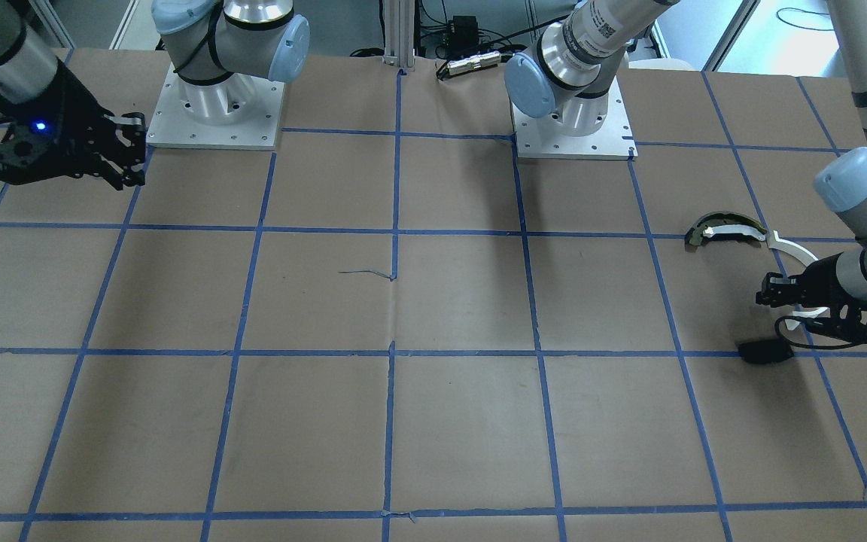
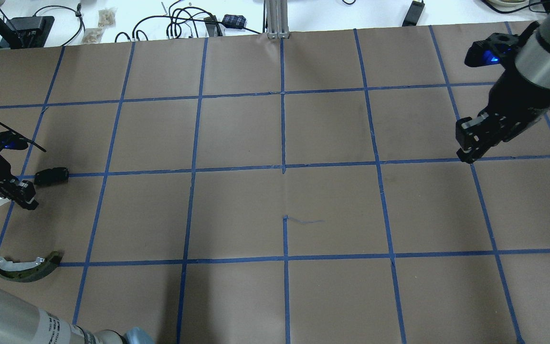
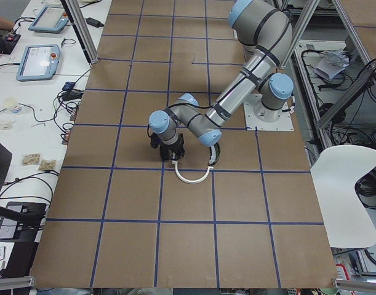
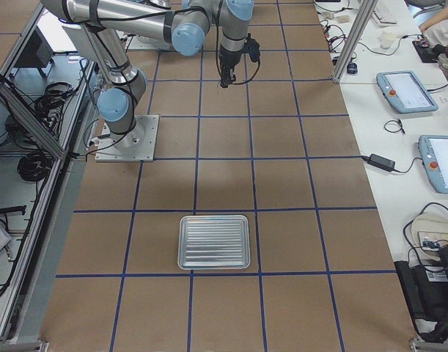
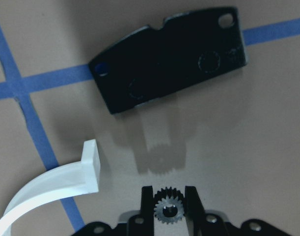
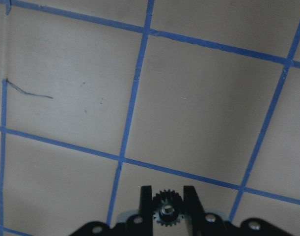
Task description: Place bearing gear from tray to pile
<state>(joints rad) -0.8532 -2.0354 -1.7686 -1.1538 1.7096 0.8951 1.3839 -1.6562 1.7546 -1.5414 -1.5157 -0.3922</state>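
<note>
1. Bearing gear [image 5: 168, 211] is pinched between the fingers of the left gripper [image 5: 169, 194], held off the surface.
2. Pile [image 3: 192, 180]: black plate [image 5: 169, 58] is just ahead of the tips, the white arc strip [image 5: 56, 184] ends beside them, and the olive-and-black curved piece [image 2: 29, 265] is farther off.
3. Right gripper [image 6: 165, 191] pinches a second gear [image 6: 165, 212], well apart from the pile.
4. Tray [image 4: 214, 252] looks empty.
5. Judged: carry done, release left; second gear not yet delivered.
</note>
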